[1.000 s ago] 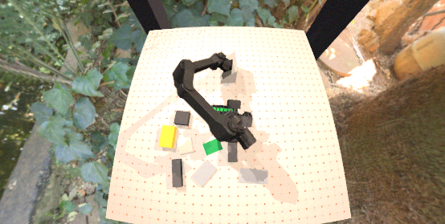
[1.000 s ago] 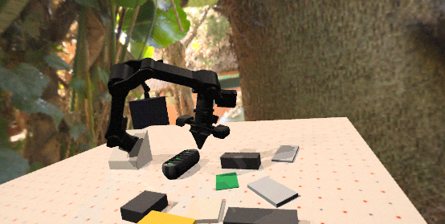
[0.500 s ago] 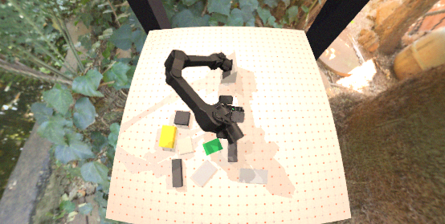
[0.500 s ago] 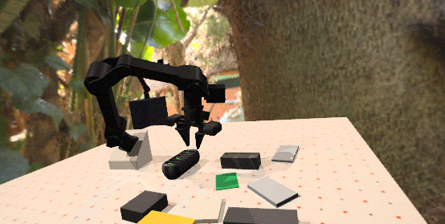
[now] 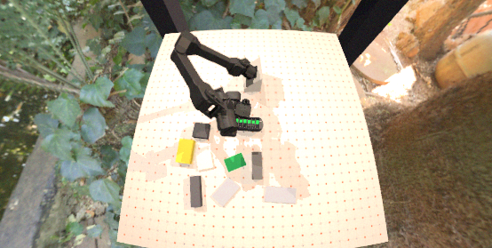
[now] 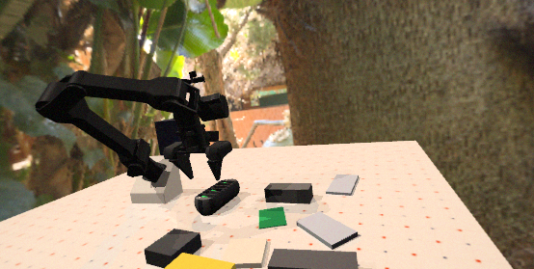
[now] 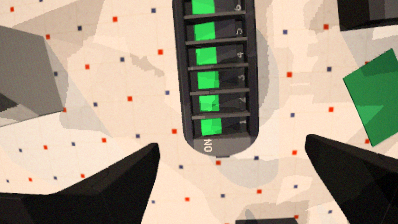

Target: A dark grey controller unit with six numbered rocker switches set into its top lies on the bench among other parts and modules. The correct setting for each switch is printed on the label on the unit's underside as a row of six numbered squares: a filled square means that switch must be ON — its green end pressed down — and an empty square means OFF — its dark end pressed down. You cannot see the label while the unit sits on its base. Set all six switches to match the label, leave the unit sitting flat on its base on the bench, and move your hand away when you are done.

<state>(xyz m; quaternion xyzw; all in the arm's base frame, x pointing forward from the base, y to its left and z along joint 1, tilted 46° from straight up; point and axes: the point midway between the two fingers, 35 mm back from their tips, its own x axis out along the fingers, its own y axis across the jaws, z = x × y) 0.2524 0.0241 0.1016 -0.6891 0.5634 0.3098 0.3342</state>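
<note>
The dark grey controller unit [image 5: 255, 123] [image 6: 218, 200] [image 7: 227, 80] sits flat on its base on the bench. The wrist view shows its rocker switches numbered 1 to 6, green ends on the left beside the ON mark, dark ends by the numbers. Switch 6 is partly cut off at the top edge. I cannot tell surely which end of each rocker is down. The underside label is hidden. My gripper [image 6: 204, 178] [image 7: 232, 146] is open and empty, pointing down above the unit's switch 1 end, with one fingertip out to each side. In the top view the arm hides the fingertips.
A green plate [image 5: 234, 162] [image 6: 272, 217] [image 7: 372, 100] and a dark grey block [image 5: 257, 165] [image 6: 289, 193] lie near the unit. A black block [image 5: 202, 131] [image 6: 173, 248], a yellow block [image 5: 185, 151], a cream plate [image 5: 205, 159], another dark block [image 5: 195, 191] and two light grey plates [image 5: 226, 192] [image 5: 280, 195] lie further off.
</note>
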